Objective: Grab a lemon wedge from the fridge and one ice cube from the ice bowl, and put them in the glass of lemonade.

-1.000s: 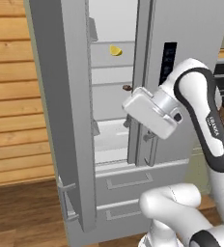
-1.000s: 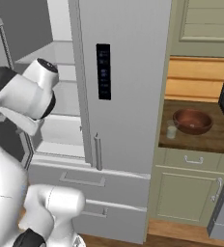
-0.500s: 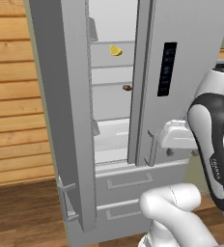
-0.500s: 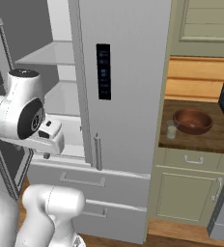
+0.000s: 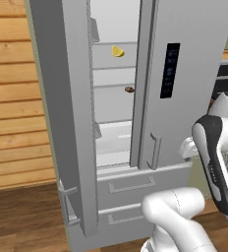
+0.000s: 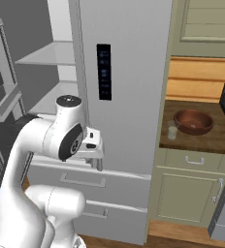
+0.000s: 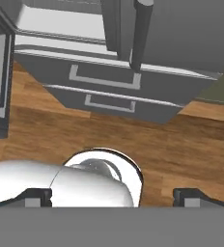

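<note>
— Where's the lemon wedge (image 5: 117,51)?
— On an upper shelf of the fridge (image 5: 185,64), behind its open left door (image 5: 67,113). A small brown lump (image 5: 129,89) lies one shelf lower.
— And the gripper (image 7: 113,195)?
— Low by the fridge drawers (image 7: 104,91), aimed at the floor, fingers spread wide, holding nothing.
— So which step?
— Going for the fridge's right door handle, I'd say. The arm must rise and grasp it. The glass (image 6: 172,130) waits just left of the ice bowl (image 6: 193,121) on the counter (image 6: 216,140).
</note>
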